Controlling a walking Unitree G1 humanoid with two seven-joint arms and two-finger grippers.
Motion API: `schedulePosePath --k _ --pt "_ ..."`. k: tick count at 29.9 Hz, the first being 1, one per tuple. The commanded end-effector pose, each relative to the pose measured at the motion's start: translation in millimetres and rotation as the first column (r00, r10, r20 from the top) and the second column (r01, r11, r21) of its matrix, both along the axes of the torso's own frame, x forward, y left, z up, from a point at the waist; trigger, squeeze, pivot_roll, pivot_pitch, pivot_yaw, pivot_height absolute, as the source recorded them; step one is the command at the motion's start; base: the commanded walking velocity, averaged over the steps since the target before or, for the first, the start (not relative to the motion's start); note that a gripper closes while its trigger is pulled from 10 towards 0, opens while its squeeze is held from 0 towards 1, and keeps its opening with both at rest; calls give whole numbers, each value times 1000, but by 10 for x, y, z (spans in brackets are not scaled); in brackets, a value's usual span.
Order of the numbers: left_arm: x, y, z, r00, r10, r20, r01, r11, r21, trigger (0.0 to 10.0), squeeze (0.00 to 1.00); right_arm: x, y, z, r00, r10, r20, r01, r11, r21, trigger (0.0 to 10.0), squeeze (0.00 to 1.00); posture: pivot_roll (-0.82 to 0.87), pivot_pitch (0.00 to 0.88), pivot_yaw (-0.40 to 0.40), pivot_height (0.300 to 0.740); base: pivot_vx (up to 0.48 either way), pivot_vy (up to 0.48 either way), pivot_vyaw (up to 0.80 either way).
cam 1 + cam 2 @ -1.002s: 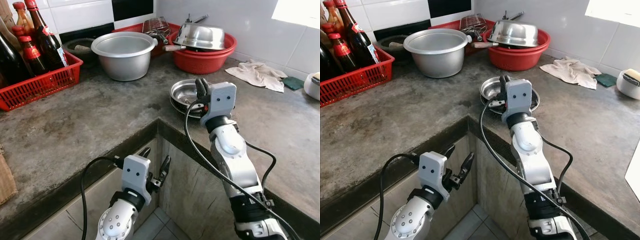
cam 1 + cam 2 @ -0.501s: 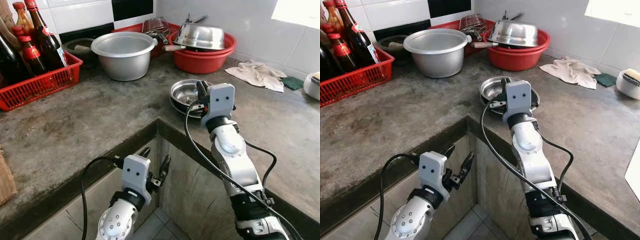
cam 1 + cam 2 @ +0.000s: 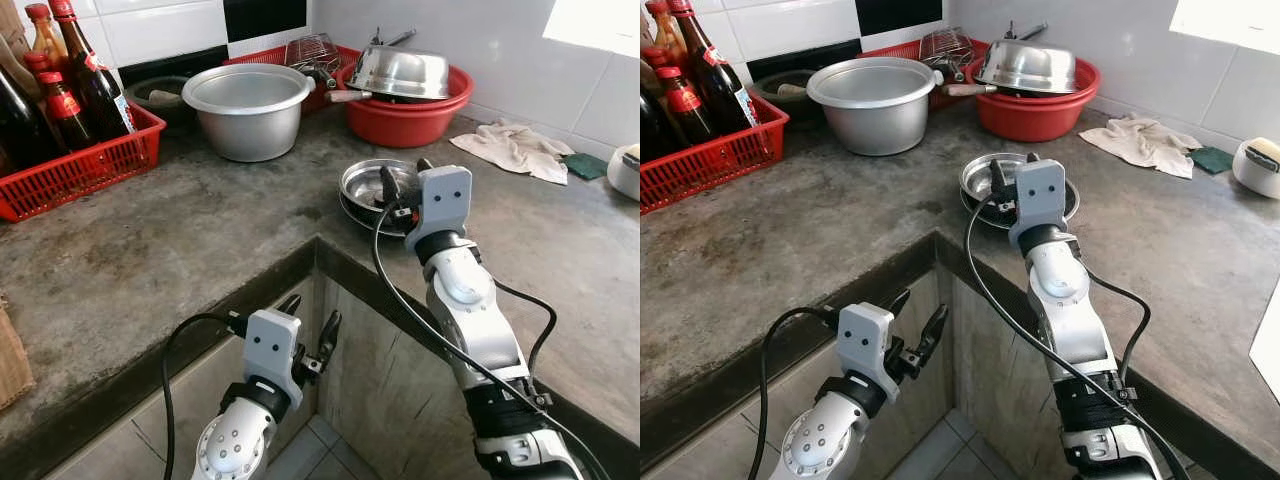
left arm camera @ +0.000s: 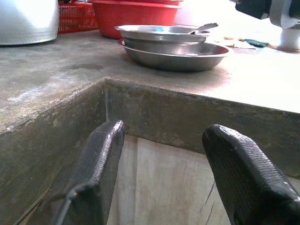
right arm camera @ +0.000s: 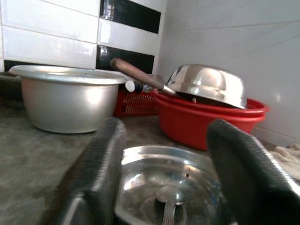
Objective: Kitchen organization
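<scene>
Steel plates (image 3: 368,190) under open right hand (image 3: 400,180); bottle labels (image 3: 120,112) unreadable.

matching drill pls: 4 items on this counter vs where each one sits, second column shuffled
1. steel bowl
2. bottles
3. cloth
4. spoon

a. standing in the red crate
b. lying in the stacked steel dishes under the right gripper
c. upside down in the red basin
d. crumpled on the bare counter near the wall

Pairs: 1-c, 2-a, 3-d, 4-b
</scene>
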State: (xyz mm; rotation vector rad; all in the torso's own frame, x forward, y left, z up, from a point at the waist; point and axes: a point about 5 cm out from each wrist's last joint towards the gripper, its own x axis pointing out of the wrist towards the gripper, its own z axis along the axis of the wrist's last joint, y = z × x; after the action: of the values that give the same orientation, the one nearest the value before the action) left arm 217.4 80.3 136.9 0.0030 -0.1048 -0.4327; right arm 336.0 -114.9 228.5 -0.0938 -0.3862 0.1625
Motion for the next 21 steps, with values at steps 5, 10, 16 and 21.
schedulePosePath --k 5,10,16,21 --pt "3 -12 11 1000 -4 5 4 1000 4 10000 0 -103 -60 -142 999 27 -32 -28 999 -37 10000 1000 65 83 -51 740 0 0 0" --pt "4 -4 11 1000 -1 6 1 1000 4 10000 0 -146 -95 -318 994 44 -97 -52 996 -76 10000 0 64 86 -51 740 0 0 0" --pt "5 -7 11 1000 -2 7 2 1000 6 10000 0 -148 -131 -472 989 34 -143 -50 993 -110 10000 0 68 85 -51 740 0 0 0" --pt "3 -7 10 1000 -2 7 2 1000 8 10000 0 -139 -135 -494 989 28 -145 -49 989 -136 10000 0 67 87 -52 740 0 0 0"
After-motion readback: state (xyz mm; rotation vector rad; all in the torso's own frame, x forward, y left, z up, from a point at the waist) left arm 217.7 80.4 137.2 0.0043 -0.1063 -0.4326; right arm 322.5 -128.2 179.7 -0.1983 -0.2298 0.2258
